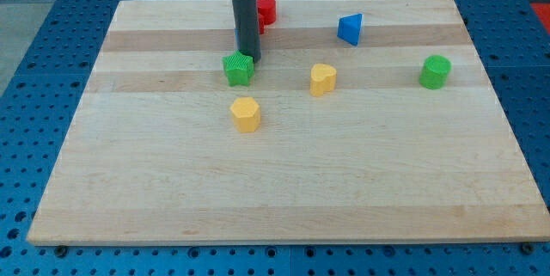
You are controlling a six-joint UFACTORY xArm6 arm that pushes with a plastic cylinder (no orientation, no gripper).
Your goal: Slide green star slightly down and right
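The green star (238, 69) lies on the wooden board (284, 181) at the view's upper left of centre. My tip (248, 58) stands just above the star at its upper right edge, touching or nearly touching it. The rod rises straight up from there toward the view's top.
A red block (265, 9) sits behind the rod near the top edge. A blue triangular block (349, 29) is at the upper right. A yellow heart-like block (322, 79) lies right of the star. A yellow hexagonal block (246, 113) lies below it. A green cylinder (435, 71) is at the far right.
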